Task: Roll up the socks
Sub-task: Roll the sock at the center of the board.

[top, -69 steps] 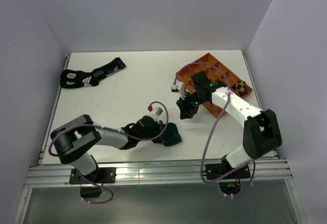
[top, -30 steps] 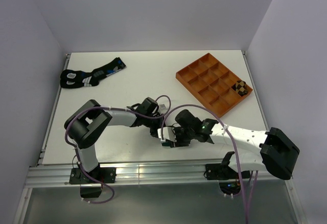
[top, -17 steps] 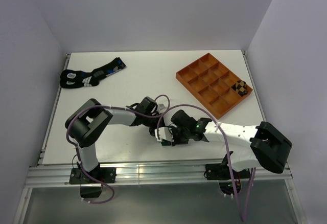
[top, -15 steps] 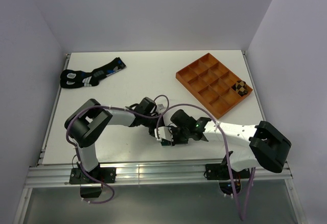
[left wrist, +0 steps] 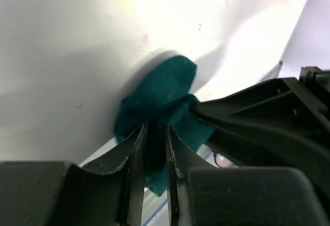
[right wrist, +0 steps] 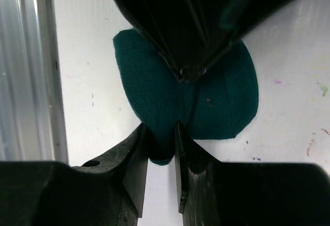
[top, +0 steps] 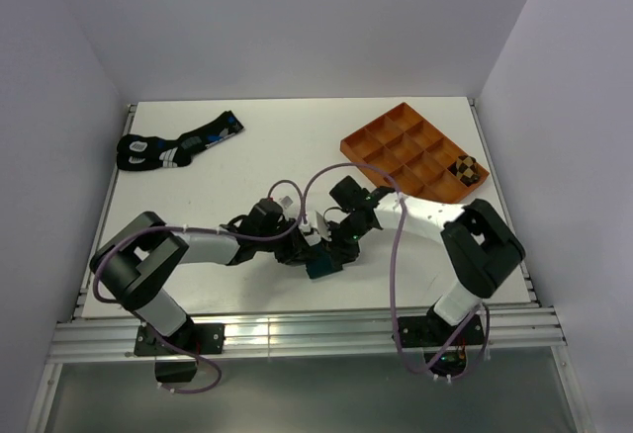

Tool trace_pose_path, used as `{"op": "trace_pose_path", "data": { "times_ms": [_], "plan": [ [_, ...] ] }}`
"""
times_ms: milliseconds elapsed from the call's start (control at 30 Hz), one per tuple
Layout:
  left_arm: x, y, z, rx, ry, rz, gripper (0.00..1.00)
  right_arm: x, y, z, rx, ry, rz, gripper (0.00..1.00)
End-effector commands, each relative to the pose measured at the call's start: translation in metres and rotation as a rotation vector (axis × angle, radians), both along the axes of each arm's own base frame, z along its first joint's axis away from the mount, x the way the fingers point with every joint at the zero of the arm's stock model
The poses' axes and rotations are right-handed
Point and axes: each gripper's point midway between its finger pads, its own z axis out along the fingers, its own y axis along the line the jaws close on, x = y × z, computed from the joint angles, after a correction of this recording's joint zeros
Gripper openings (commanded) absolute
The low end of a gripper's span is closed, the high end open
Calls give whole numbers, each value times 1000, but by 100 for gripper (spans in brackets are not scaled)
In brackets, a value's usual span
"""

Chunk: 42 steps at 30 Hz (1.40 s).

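two hands share one teal sock (top: 323,264) near the front of the bench (top: 297,146): i see my left hand (left wrist: 154,133) letting go and right hand (right wrist: 160,133) pinching its fabric. one checkered sock (top: 466,168) lies in a corner compartment of the one orange tray (top: 396,122).

sock (top: 323,265) ctr, tray (top: 392,137) back-R, sock pair (top: 173,144) back-L

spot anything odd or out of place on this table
The orange tray sits askew, diagonal to the table edges, one checkered sock in its right end. A dark sock pair lies unrolled far left. The left end effector is letting go of the teal sock and the right end effector pinches it.
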Motion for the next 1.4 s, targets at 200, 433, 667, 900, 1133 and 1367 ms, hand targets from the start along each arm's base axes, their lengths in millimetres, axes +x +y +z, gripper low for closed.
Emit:
{"op": "trace_pose_path", "data": {
  "times_ms": [200, 433, 667, 900, 1133, 1367],
  "plan": [
    [18, 36, 8, 70, -186, 171, 31, -4, -21, -14, -173, 262, -38, 14],
    [28, 45, 43, 118, -469, 186, 35, 5, -22, -20, -258, 336, -89, 13],
    [18, 28, 61, 128, -726, 38, 41, 12, -20, -29, -325, 429, -105, 13],
    [15, 11, 59, 96, -834, -59, 46, 15, -18, -32, -343, 470, -109, 14],
    [12, -6, 41, 100, -831, -166, 48, 18, -18, -33, -355, 466, -117, 14],
    [2, -12, 28, 40, -787, -186, 48, 20, -17, -37, -358, 462, -131, 14]
  ]
}}
